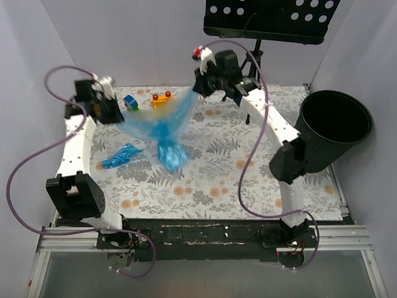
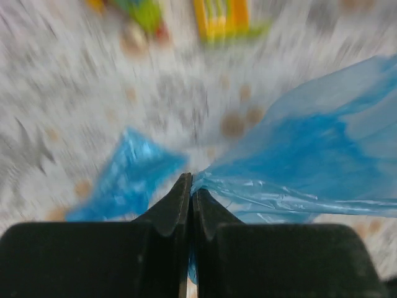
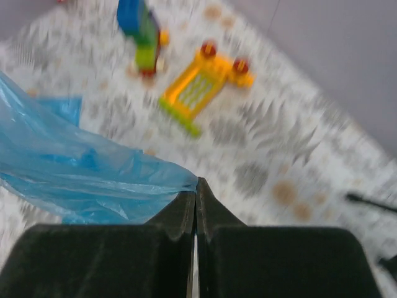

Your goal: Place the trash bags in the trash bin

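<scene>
Lab booth — white walls [image 1: 155, 43], aluminium frame [image 1: 205, 241]

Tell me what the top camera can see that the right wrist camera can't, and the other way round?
Only the top camera shows the black trash bin at the right edge, the music stand at the back, and the left gripper pinching one end of the big blue trash bag. Only the right wrist camera shows, up close, the right gripper with its jaws shut on the bag's thin edge. Both show the stretched bag, the yellow toy, the blue and green block and the flowery table cover.
</scene>
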You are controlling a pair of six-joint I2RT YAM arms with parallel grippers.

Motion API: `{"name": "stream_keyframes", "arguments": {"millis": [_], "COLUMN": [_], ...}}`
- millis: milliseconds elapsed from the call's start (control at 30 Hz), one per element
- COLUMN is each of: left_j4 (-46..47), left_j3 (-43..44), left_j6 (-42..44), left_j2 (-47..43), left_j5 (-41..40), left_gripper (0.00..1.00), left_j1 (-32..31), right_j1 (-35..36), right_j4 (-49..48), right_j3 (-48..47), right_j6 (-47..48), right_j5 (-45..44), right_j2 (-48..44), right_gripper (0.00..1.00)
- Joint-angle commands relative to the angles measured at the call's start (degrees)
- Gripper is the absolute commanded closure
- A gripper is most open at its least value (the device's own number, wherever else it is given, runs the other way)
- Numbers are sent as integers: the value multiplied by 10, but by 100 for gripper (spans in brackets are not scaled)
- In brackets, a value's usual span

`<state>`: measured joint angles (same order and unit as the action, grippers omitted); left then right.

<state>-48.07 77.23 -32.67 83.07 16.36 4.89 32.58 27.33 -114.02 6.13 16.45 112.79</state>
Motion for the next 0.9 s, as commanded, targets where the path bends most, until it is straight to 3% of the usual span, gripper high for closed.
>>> {"name": "stream_keyframes", "arguments": {"millis": [0, 33, 67, 133, 167, 233, 267, 333, 367, 400, 433, 467, 500, 567, 633, 733, 867], "left_j4": [47, 87, 151, 327, 422, 529, 544, 513, 425, 251, 70, -48, -55, 4, 42, 14, 31], "left_j3": [337, 395, 441, 435, 401, 329, 289, 104, 22, -52, -103, -151, -191, -196, -174, -119, -116], "left_j6": [-118, -142, -167, -202, -207, -152, -98, 12, 112, 271, 445, 501, 437, 308, 245, 218, 182], "left_j2": [38, 45, 39, -2, -29, -88, -112, -185, -214, -230, -219, -203, -200, -224, -248, -245, -269], "left_j5": [192, 225, 254, 285, 270, 243, 236, 250, 286, 272, 204, 139, 112, 132, 173, 195, 155], "left_gripper": [100, 100, 100, 100, 100, 100, 100, 100, 100, 100, 100, 100, 100, 100, 100, 100, 100], "left_j1": [66, 65, 66, 64, 58, 43, 28, -9, -37, -95, -163, -262, -316, -343, -334, -334, -334], "right_j1": [-16, -17, -16, -8, 10, 38, 45, 49, 50, 54, 55, 65, 75, 99, 139, 147, 144], "right_j4": [12, -69, -190, -498, -573, -584, -594, -643, -621, -457, -226, -13, 78, 128, 104, 34, -11], "right_j3": [-428, -416, -328, -112, -98, -160, -138, 85, 227, 312, 326, 338, 379, 515, 574, 597, 579], "right_j6": [-36, -43, -52, -45, 10, 92, 119, 205, 262, 311, 350, 418, 441, 456, 414, 326, 277], "right_j5": [-11, -18, -23, -80, -97, -99, -99, -86, -64, -47, 12, 65, 101, 196, 218, 228, 150], "right_j2": [125, 106, 50, -86, -113, -103, -117, -198, -227, -231, -199, -180, -191, -280, -383, -506, -551], "right_gripper": [99, 99, 99, 99, 99, 99, 99, 99, 99, 99, 99, 99, 99, 99, 99, 99, 99]}}
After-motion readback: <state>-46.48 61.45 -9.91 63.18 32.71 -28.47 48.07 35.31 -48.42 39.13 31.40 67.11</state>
